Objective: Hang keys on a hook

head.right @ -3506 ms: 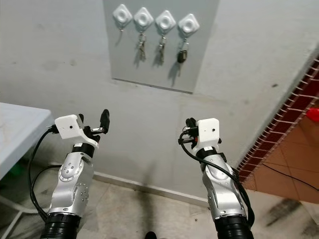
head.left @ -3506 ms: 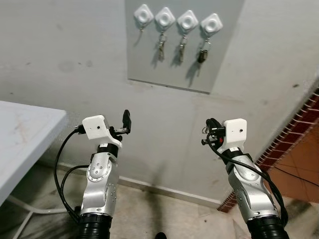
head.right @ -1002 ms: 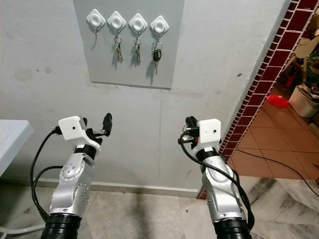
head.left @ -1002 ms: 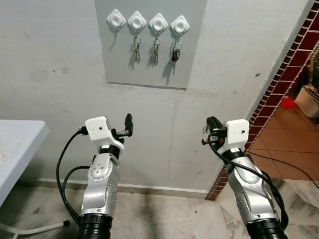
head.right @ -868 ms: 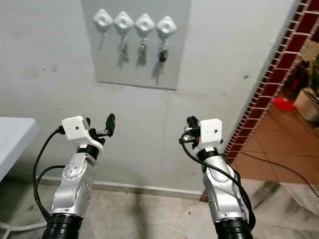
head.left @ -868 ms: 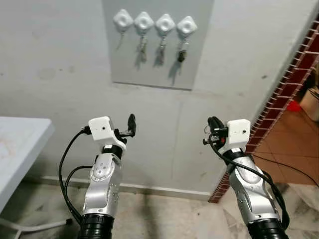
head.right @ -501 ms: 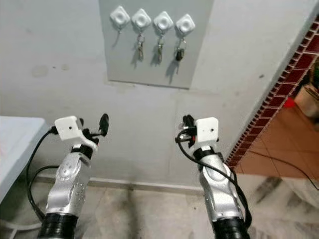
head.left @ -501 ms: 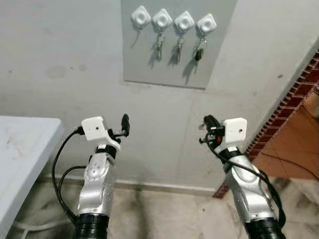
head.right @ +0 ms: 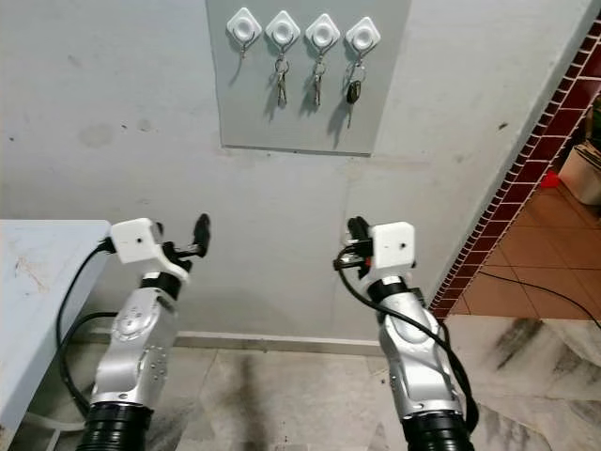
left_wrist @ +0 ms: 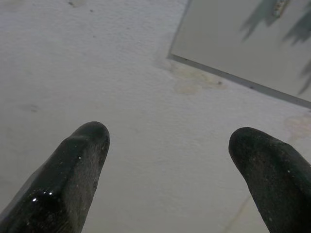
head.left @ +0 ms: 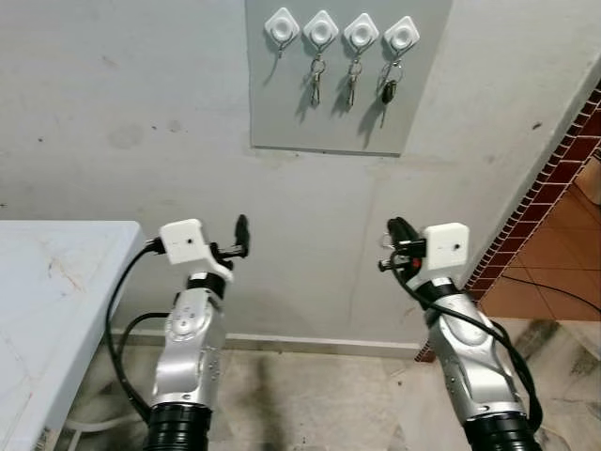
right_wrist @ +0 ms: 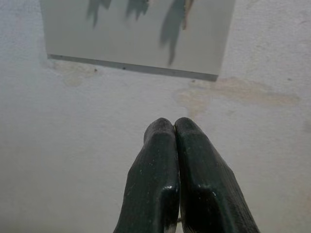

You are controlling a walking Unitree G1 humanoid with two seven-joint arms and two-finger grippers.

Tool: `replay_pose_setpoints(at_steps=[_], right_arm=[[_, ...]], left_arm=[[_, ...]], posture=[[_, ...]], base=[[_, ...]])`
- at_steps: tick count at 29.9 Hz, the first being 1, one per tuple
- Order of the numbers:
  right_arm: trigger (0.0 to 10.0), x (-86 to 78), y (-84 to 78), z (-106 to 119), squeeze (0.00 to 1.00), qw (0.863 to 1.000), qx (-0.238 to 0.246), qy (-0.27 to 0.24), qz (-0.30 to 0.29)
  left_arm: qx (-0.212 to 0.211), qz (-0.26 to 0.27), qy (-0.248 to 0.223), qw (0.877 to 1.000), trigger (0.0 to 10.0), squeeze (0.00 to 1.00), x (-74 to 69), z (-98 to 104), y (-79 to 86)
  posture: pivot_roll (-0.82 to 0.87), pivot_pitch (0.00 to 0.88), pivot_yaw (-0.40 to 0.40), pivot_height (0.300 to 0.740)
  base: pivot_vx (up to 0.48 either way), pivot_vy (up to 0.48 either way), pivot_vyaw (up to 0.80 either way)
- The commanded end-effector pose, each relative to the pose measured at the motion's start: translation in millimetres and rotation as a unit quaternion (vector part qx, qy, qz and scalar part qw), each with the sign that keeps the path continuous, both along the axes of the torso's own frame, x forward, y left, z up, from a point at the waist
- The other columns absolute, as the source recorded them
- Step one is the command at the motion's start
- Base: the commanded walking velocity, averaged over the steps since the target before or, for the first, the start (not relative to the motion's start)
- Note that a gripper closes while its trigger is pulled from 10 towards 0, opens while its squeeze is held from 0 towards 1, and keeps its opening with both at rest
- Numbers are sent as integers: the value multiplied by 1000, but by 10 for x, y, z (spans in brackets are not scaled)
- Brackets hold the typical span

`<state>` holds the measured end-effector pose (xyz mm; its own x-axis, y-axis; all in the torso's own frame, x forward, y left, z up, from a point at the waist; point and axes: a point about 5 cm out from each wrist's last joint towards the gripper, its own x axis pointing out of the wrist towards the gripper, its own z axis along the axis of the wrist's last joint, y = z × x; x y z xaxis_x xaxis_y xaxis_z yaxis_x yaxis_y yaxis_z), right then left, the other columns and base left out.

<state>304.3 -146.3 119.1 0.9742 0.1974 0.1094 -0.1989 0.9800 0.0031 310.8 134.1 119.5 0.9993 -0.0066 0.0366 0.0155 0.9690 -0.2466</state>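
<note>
A grey panel (head.left: 343, 113) on the wall carries a row of white diamond hooks. The leftmost hook (head.left: 282, 25) is bare; the other three hold keys (head.left: 349, 85). Both arms are raised in front of the wall, well below the panel. My left gripper (head.left: 240, 235) is open, its two fingers (left_wrist: 73, 170) wide apart with nothing between them. My right gripper (head.left: 396, 235) is shut, its fingertips (right_wrist: 160, 160) pressed together. A small metal key ring (head.left: 384, 243) shows beside its fingers; any keys on it are hidden.
A white table (head.left: 47, 301) stands at the left, close to my left arm. A red brick wall edge (head.left: 554, 178) and an orange tiled floor (head.left: 554, 282) lie to the right. Grey floor (head.right: 282, 395) runs along the wall's base.
The whole picture has shifted as the camera moved: the panel sits further right and the table shows more at the left. Both arms moved with it and keep about the same place in view.
</note>
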Motion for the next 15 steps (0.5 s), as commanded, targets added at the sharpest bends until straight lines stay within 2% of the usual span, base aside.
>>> replay_pose_setpoints(at_steps=[1,9,15], right_arm=[[10000,12,-3,35,0,1000,1,-4,1],[10000,6,-9,51,0,1000,2,-8,4],[10000,-26,14,98,0,999,18,-22,24]], left_arm=[[3,5,1,1000,10000,0,25,41,5],[1,9,12,1000,10000,0,38,30,9],[-2,10,2,1000,10000,0,37,57,9]], posture=[[8,0,-48,740],[5,0,-49,740],[3,0,-50,740]], base=[[0,0,0],[0,0,0],[321,0,0]])
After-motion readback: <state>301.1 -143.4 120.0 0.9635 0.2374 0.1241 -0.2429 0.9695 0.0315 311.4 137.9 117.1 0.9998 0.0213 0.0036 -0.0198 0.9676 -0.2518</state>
